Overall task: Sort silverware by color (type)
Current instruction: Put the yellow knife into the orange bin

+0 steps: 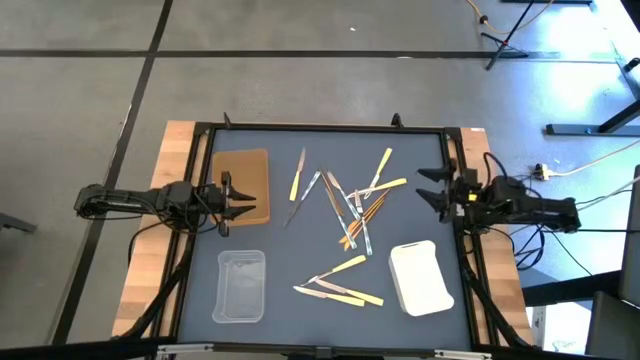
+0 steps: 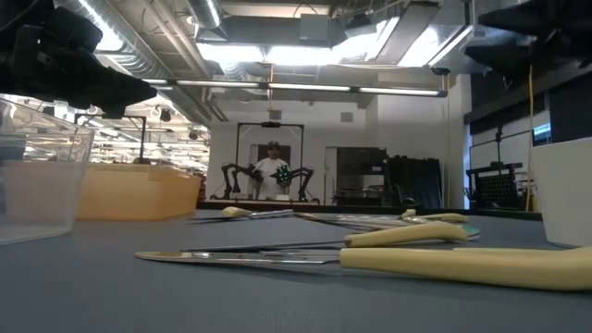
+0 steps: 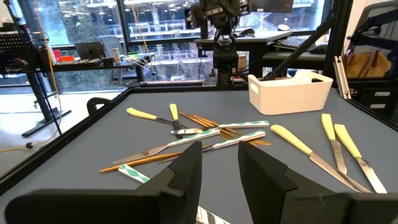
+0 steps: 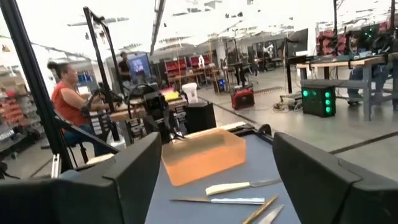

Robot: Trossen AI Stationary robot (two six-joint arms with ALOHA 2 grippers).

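Silverware (image 1: 345,215) heaped mid-table, unsorted; right gripper (image 1: 434,187) wide open and empty, left gripper (image 1: 236,196) slightly open, empty, both waiting at edges.

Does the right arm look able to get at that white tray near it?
Probably yes. The right gripper hangs open at the table's right edge, and the white tray sits close by with nothing between them.
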